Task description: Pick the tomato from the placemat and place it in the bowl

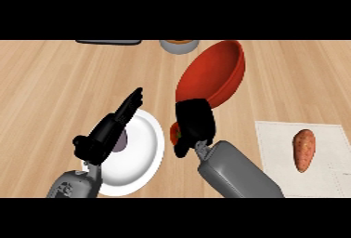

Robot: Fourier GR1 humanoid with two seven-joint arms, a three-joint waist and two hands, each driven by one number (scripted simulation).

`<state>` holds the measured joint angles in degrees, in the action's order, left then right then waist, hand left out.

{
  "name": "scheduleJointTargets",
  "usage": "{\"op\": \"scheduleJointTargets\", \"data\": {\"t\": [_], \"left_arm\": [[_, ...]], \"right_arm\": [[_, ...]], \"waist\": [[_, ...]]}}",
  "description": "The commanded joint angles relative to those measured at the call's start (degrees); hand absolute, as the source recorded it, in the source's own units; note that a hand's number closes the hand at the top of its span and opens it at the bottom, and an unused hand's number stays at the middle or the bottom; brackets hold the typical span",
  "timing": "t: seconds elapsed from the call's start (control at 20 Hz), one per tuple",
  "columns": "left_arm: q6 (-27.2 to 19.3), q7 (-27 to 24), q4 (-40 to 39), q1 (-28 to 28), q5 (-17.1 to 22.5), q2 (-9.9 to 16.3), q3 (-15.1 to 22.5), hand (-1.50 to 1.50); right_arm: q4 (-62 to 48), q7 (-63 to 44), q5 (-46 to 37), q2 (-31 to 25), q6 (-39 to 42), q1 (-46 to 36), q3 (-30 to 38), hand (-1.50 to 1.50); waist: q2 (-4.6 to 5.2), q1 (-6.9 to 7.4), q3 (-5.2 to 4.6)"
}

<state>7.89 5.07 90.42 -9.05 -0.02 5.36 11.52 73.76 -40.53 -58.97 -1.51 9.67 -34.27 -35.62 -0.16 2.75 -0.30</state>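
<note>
A sliver of the tomato (174,133), red-orange, shows at the left edge of the right hand (194,122), whose black fingers are curled round it and cover nearly all of it; its shape and the way its long axis runs cannot be told. The hand and its load sit above the bare wooden counter (55,79), just below the lower rim of the red bowl (214,70) and just right of the white plate (140,155), well apart from the placemat (274,144). The bowl stands tilted, its opening turned toward the view, its long outline running from lower left to upper right. The grey right forearm (237,172) comes up from the lower edge toward the hand.

On the pale placemat at right lies an orange sweet potato (303,149), its long axis nearly upright in the view, narrow end down.

The left hand (109,130) rests open over the plate's left side, fingers straight and pointing up and to the right, holding nothing. A grey dish (179,45) and a dark object (109,42) sit at the counter's far edge.
</note>
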Motion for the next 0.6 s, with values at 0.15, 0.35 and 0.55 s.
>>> {"op": "scheduleJointTargets", "data": {"t": [0.15,0.35,0.55], "left_arm": [[0.76,0.03,-0.08,1.05,0.66,0.79,-1.2,0.0],[0.83,-0.73,1.74,2.97,0.26,1.5,-1.36,0.0],[1.6,1.63,1.72,0.38,1.22,1.36,-2.43,0.0]], "right_arm": [[4.1,-3.59,-1.06,1.48,-14.3,-6.91,0.81,1.5],[3.27,-3.71,3.91,1.5,-22.58,-10.76,4.88,1.5],[2.09,-6.23,6.91,1.51,-21.96,-15.51,8.76,1.5]], "waist": [[0.11,-1.85,0.33],[0.3,-1.04,0.33],[0.21,-1.83,0.3]]}}
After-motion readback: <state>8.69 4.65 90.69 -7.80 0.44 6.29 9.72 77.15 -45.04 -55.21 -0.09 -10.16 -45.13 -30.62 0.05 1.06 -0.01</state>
